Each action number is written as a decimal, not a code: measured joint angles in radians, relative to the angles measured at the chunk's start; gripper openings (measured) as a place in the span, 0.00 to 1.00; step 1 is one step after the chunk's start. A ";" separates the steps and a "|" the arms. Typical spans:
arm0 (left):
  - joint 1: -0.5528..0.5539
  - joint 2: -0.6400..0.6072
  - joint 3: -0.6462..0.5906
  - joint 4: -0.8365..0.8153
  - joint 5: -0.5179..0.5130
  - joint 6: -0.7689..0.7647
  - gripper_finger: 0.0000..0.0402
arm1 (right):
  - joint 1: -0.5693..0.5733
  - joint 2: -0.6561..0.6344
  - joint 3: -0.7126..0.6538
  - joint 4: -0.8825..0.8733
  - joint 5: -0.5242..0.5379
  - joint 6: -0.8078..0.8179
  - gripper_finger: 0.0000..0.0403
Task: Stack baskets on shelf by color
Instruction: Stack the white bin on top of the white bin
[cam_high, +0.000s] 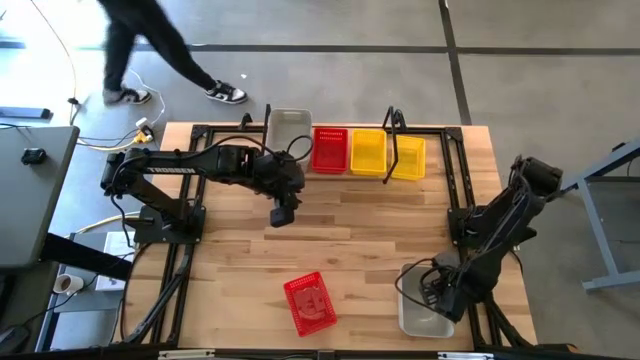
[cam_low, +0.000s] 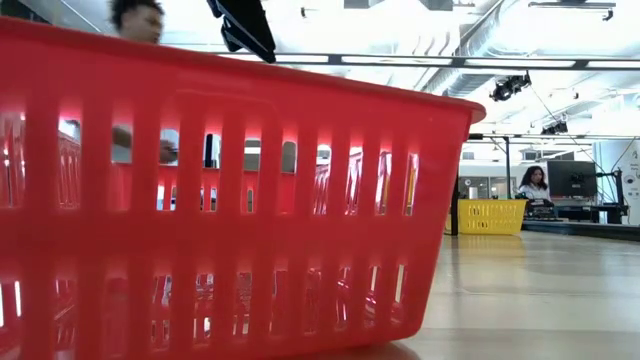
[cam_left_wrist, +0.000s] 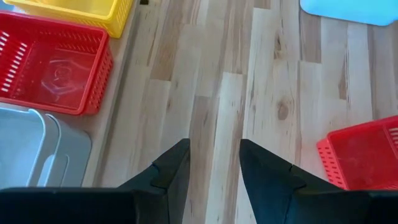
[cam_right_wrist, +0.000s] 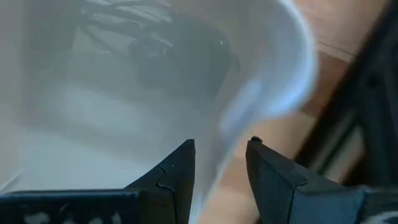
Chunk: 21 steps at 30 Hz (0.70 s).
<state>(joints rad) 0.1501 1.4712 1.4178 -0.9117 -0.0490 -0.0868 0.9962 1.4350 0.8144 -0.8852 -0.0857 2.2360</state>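
The black-rod shelf (cam_high: 392, 128) stands at the table's far edge. On it, left to right, are a clear-grey basket (cam_high: 290, 127), a red one (cam_high: 330, 150) and a yellow one (cam_high: 368, 152). A second yellow basket (cam_high: 408, 160) sits by the shelf's right upright. A loose red basket (cam_high: 310, 303) rests on the table near the near edge and fills the low view (cam_low: 230, 200). My left gripper (cam_high: 282, 213) (cam_left_wrist: 214, 146) hangs open above bare wood in front of the shelf. A clear-grey basket (cam_high: 420, 305) lies at the near right. My right gripper (cam_high: 440, 293) (cam_right_wrist: 221, 144) is open, astride its wall. My right gripper comes from above at the clear-grey basket's right wall (cam_right_wrist: 249, 106) near a rounded corner, with one finger inside the basket and one outside. Whether either finger touches the wall, I cannot tell. The basket sits flat on the table.
Bare wood lies between the shelf and the loose red basket. Black rails (cam_high: 470, 200) run along the table's left and right sides. A person walks on the floor beyond the far edge (cam_high: 150, 50). A grey side table (cam_high: 30, 190) stands to the left.
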 joint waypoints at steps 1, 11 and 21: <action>0.000 0.000 0.000 0.000 0.000 0.000 0.32 | 0.000 0.004 -0.024 0.038 0.000 0.000 0.32; 0.000 0.000 0.000 -0.001 0.000 0.003 0.32 | -0.048 0.016 -0.129 0.236 0.003 -0.030 0.07; 0.000 0.000 0.000 0.000 0.000 0.027 0.32 | -0.162 0.016 -0.010 0.160 0.131 -0.041 0.01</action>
<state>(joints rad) 0.1497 1.4715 1.4181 -0.9119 -0.0490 -0.0595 0.8345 1.4509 0.8049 -0.7256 0.0449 2.1945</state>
